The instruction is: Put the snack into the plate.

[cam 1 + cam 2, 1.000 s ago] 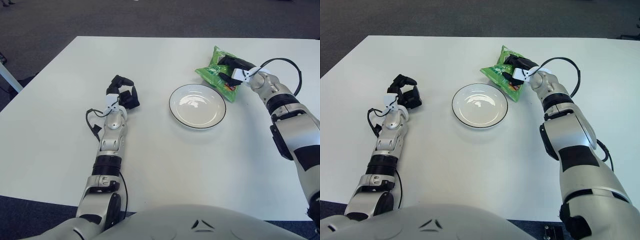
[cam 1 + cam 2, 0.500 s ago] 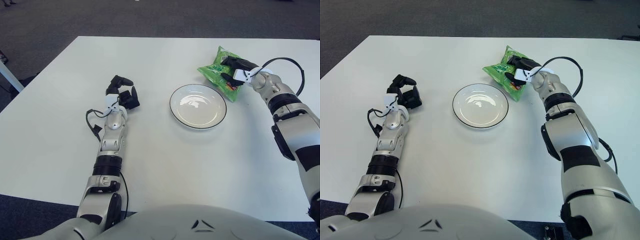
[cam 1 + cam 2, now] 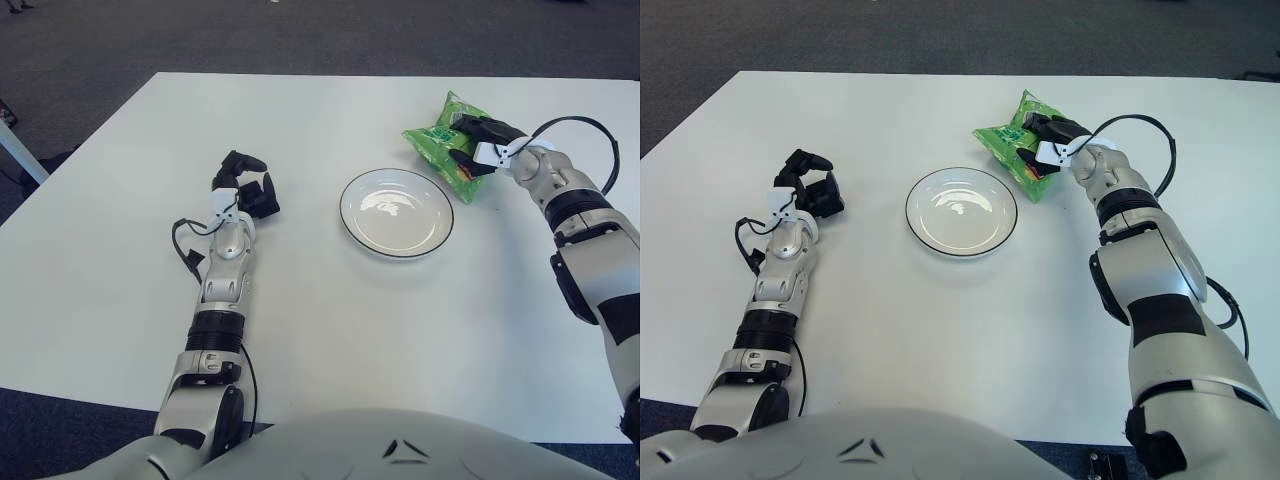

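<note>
Right hand (image 3: 478, 143) is open around the green snack bag (image 3: 441, 145) just right of the empty plate (image 3: 396, 212).
It should lift clear of the rim, then lower over the centre — the left hand (image 3: 245, 185) (curled, idle) shows well left of the plate.

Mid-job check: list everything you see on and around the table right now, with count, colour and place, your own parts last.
snack bag: one, green with a red-orange patch, on the table beyond the plate's far right edge, not in the plate.
plate: one, white with a dark rim, table centre, nothing in it.
table: one, white, filling most of the view.
floor: dark grey carpet, beyond the table.
right hand: one, black fingers on a silver arm, open around the snack bag's right side.
left hand: one, black fingers curled, holding nothing, left of the plate.
</note>
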Controlling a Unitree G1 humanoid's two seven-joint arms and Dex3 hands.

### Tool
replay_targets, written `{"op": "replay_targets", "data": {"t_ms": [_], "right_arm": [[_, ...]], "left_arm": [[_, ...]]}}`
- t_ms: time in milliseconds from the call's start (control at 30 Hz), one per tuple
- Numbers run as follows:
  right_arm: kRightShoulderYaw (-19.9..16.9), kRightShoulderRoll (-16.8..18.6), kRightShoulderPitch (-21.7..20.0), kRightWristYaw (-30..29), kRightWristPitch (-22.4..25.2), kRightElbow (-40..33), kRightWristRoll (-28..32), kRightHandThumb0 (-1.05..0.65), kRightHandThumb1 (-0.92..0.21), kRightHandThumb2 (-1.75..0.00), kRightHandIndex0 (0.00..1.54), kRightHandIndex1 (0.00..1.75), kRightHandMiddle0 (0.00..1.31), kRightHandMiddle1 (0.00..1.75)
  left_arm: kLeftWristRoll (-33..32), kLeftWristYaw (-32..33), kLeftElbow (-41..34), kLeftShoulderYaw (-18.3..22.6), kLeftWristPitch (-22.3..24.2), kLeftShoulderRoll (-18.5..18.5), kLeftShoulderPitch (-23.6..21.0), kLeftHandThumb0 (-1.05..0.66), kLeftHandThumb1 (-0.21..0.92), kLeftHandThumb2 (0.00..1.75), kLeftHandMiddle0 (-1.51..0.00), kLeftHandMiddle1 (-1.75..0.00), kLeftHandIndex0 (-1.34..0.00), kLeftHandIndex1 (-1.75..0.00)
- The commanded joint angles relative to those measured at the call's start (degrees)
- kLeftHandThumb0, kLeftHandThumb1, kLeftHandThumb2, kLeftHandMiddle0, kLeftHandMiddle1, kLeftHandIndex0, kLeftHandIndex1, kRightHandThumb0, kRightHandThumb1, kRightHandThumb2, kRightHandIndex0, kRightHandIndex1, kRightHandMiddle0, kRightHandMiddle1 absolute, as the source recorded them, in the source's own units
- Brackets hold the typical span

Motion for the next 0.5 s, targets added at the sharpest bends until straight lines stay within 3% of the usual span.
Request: {"op": "replay_targets", "data": {"t_ms": [0, 67, 167, 200, 233, 267, 333, 367, 400, 467], "right_arm": [[2.1, -0.1, 4.6, 2.2, 2.0, 1.9, -2.5, -0.85, -0.91, -0.71, 0.01, 0.01, 0.0, 0.86], [2.3, -0.2, 4.8, 1.3, 2.0, 1.8, -2.7, -0.79, -0.88, -0.68, 0.06, 0.05, 0.0, 1.02], [2.7, -0.3, 4.9, -0.4, 1.9, 1.8, -3.2, -0.62, -0.66, -0.88, 0.01, 0.7, 0.03, 1.42], [2.9, -0.5, 5.0, -1.1, 1.8, 1.8, -3.4, -0.57, -0.68, -0.85, 0.01, 0.81, 0.08, 1.48], [3.0, -0.6, 5.0, -1.5, 1.7, 1.8, -3.5, -0.51, -0.65, -0.89, 0.01, 1.07, 0.19, 1.58], [3.0, -0.7, 5.0, -1.9, 1.6, 1.8, -3.5, -0.49, -0.63, -0.91, 0.01, 1.16, 0.24, 1.61], [3.0, -0.8, 5.1, -2.4, 1.6, 1.9, -3.4, -0.46, -0.5, -1.08, 0.06, 1.49, 0.41, 1.69], [2.7, -0.8, 5.1, -2.4, 1.7, 1.9, -3.0, -0.46, -0.47, -1.12, 0.07, 1.54, 0.45, 1.7], [2.4, -0.8, 5.1, -2.9, 1.9, 1.9, -2.7, -0.3, -0.32, -1.26, 0.32, 1.5, 0.58, 1.72], [2.1, -0.8, 5.2, -3.5, 2.1, 1.9, -2.3, -0.15, -0.15, -1.42, 0.57, 1.45, 0.7, 1.73]], "left_arm": [[0.6, 0.2, 5.2, -0.6, -1.2, -2.2, 8.9, -0.51, 0.24, 1.41, -1.31, -1.75, -0.67, -1.75], [0.8, 0.5, 5.2, -0.6, -1.3, -2.2, 8.9, -0.51, 0.24, 1.41, -1.32, -1.75, -0.68, -1.75], [0.9, 0.7, 5.2, -0.6, -0.8, -2.2, 8.8, -0.51, 0.23, 1.42, -1.32, -1.75, -0.68, -1.75], [0.9, 0.6, 5.0, -0.7, -0.7, -2.2, 8.9, -0.51, 0.23, 1.42, -1.32, -1.75, -0.68, -1.75], [0.9, 0.6, 4.9, -0.7, -0.6, -2.2, 8.9, -0.51, 0.23, 1.42, -1.32, -1.75, -0.68, -1.75], [0.9, 0.6, 4.8, -0.7, -0.6, -2.2, 9.0, -0.51, 0.23, 1.42, -1.32, -1.75, -0.68, -1.75], [1.0, 0.6, 4.6, -0.8, -0.7, -2.2, 9.1, -0.51, 0.23, 1.42, -1.32, -1.75, -0.68, -1.75], [1.0, 0.6, 4.6, -0.8, -0.7, -2.3, 9.1, -0.51, 0.23, 1.42, -1.32, -1.75, -0.68, -1.75], [1.2, 0.9, 4.5, -0.8, -0.5, -2.4, 9.1, -0.51, 0.24, 1.41, -1.31, -1.75, -0.68, -1.75], [1.4, 1.2, 4.3, -0.8, -0.1, -2.4, 9.1, -0.51, 0.25, 1.4, -1.31, -1.75, -0.67, -1.75]]}}
